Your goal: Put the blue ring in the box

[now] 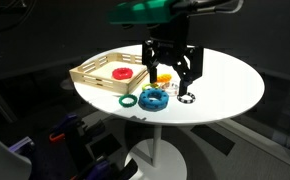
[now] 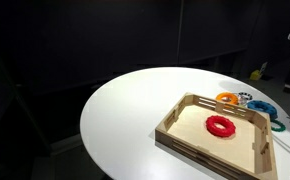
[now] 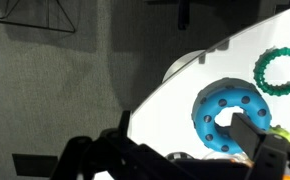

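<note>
The blue ring lies outside the box; the gripper hangs above it, jaws wide; grasping and placing remain

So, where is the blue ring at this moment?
In an exterior view, the blue ring lies on the table, outside the box, beside the green ring.

Round white table bears the box, blue ring and green ring.
</note>
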Robot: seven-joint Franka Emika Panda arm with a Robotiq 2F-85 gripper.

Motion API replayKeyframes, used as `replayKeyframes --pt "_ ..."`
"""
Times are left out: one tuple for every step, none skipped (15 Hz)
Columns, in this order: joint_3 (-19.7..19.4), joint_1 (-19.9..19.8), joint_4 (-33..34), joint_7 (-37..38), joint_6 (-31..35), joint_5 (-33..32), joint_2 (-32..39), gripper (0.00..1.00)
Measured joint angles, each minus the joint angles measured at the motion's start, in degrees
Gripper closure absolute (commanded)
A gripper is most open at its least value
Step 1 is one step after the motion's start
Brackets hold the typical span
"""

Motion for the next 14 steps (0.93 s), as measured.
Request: replayKeyframes --pt "0.0 0.0 0.0 0.2 1.3 0.1 1.4 0.0" --pt "0.1 0.0 0.0 0.5 2.4 0.1 2.8 0.0" --pt "0.2 0.0 0.0 0.7 3.5 0.1 4.2 0.0" --pt "0.4 0.0 0.0 1.0 4.7 0.1 5.6 0.0" --pt "0.6 0.0 0.0 1.1 5.8 0.1 6.8 0.0" --pt "0.8 0.1 0.1 1.3 6.8 0.1 7.9 0.0" --pt "1.0 0.3 0.2 1.8 7.7 0.1 9.0 0.0" --pt "1.2 0.4 0.3 2.2 8.6 0.1 9.9 0.0" --pt "1.5 0.6 0.4 2.6 9.3 0.1 10.8 0.0" --pt "1.7 0.7 0.6 3.1 9.9 0.1 11.5 0.0" --pt "1.9 0.9 0.8 3.4 10.4 0.1 12.2 0.0" --pt "2.1 1.1 0.9 3.7 10.8 0.1 12.8 0.0" --pt "2.2 1.2 1.1 4.0 11.1 0.0 13.3 0.0" --pt "2.4 1.3 1.4 4.2 11.3 0.0 13.9 0.0"
